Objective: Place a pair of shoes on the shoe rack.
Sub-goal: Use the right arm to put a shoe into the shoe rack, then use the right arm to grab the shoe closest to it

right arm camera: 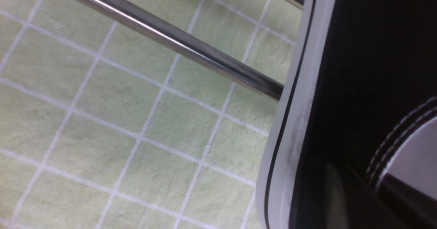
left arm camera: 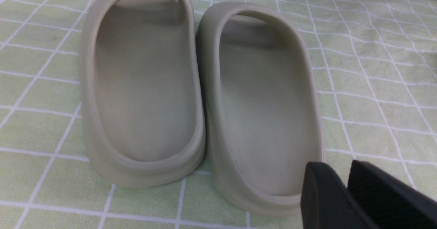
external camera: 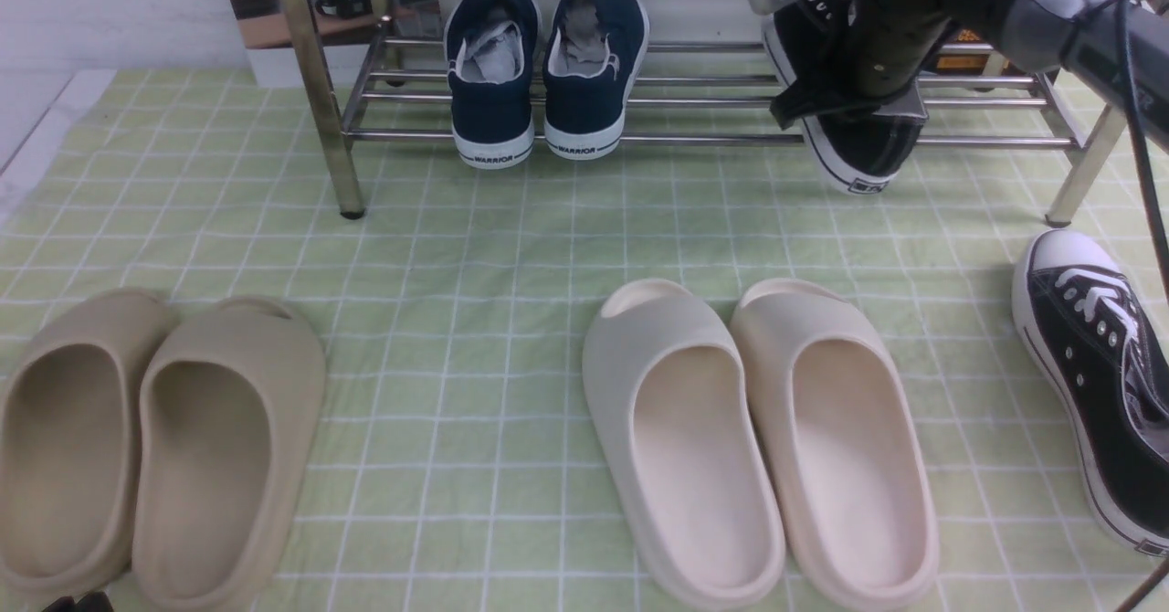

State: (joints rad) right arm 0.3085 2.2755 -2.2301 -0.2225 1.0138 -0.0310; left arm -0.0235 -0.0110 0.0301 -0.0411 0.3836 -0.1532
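Front view: one black canvas sneaker (external camera: 868, 157) lies angled across the shoe rack's (external camera: 708, 140) lower bars toward its right end, right end effector (right arm camera: 356, 184) pinching its collar! Its mate (external camera: 1082, 347) waits below the right front leg, still to be racked; left end effector (left arm camera: 341, 177) slightly parted.
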